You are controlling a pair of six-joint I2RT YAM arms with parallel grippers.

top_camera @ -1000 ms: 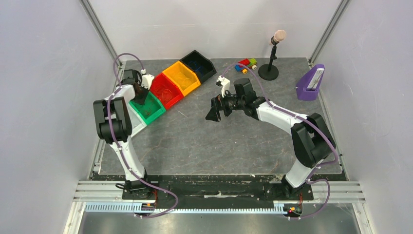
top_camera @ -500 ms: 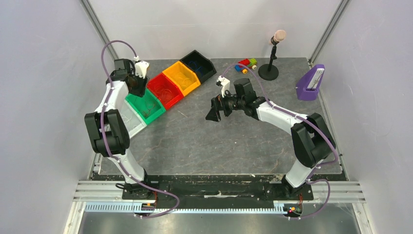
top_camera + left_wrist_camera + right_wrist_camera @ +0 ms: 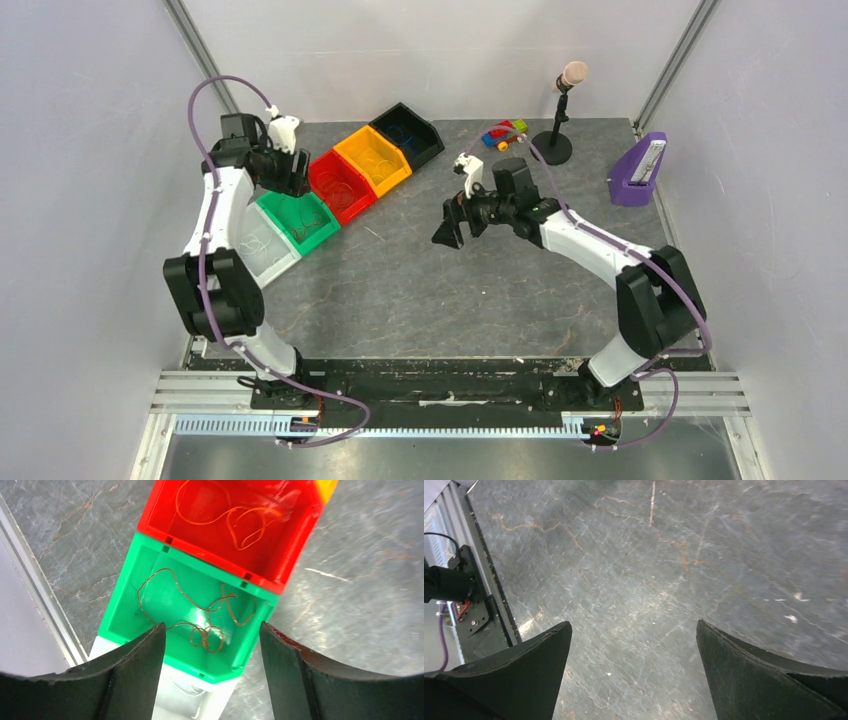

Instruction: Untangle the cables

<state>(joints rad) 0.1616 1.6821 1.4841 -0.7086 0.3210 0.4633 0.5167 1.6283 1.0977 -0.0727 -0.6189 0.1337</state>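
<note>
- The left gripper (image 3: 211, 626) is spread wide and holds nothing. It hangs above the green bin (image 3: 122, 611), clear of the rim.
- The right gripper (image 3: 633, 625) is also wide open and empty. It is well apart from the green bin, over the middle of the table (image 3: 724, 555), and its wrist view shows grey, veined tabletop between the fingers.
- In the left wrist view, the brown cable (image 3: 204, 639) lies loose on the floor of the green bin. It is below the gap between the two fingers, and neither finger touches it.
- The brown cable's tightest curls sit near the wall that the green bin shares with the white bin (image 3: 215, 702). Its longer loops spread across the floor toward the opposite wall.
- The red bin (image 3: 295, 540) touches the green bin on the side away from the white bin. An orange cable (image 3: 239, 530) lies in open loops on its floor, apart from the brown cable, with the two bin walls between them.
- The white bin touches the green bin on its other side. A pale strand shows faintly inside it, too thin to make out.
- Past the red bin, farther from the green bin along the same row, stand the orange bin (image 3: 395, 170) and then the black bin (image 3: 425, 135). The orange bin holds loops of pale orange cable, and the black bin holds a blue cable.
</note>
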